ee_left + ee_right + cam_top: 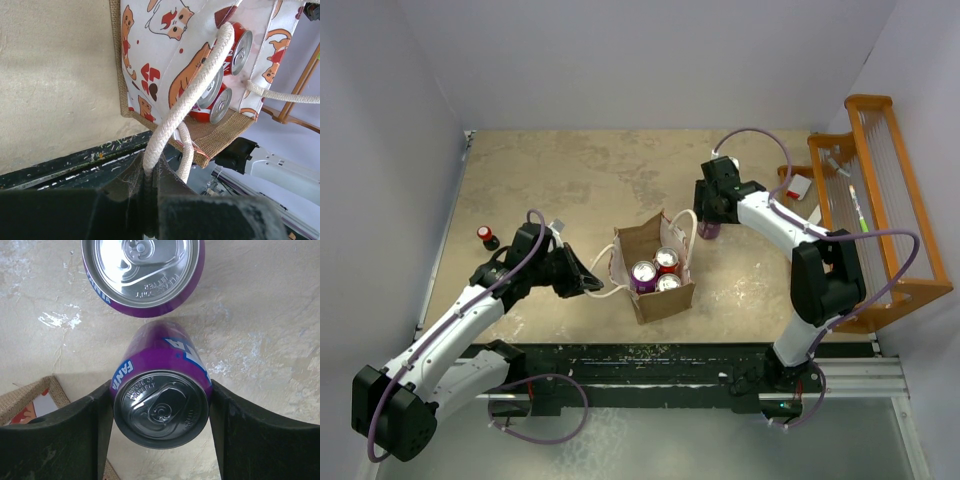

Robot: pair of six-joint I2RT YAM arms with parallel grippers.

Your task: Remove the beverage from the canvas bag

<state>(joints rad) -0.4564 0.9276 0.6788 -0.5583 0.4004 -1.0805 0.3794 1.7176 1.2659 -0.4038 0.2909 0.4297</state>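
The left arm (460, 325) stretches low from its base at 7 o'clock toward 2 o'clock. The left tool (586, 284) is pinched tight on a rope handle (186, 104). The right arm (820, 280) rises from 5 o'clock, folds at the elbow and runs toward 10 o'clock. The right tool (709, 226) points down, both fingers (65, 440) pressed against a can (160, 407).

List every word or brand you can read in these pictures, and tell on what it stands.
"FANTA": side of the purple can in the right gripper.
Part of "FANTA", upside down: the second purple can beyond.
Embossed lettering on both lids: partly readable, "DON'T LITTER" on the second can.
In the canvas bag, the cans: nothing legible.
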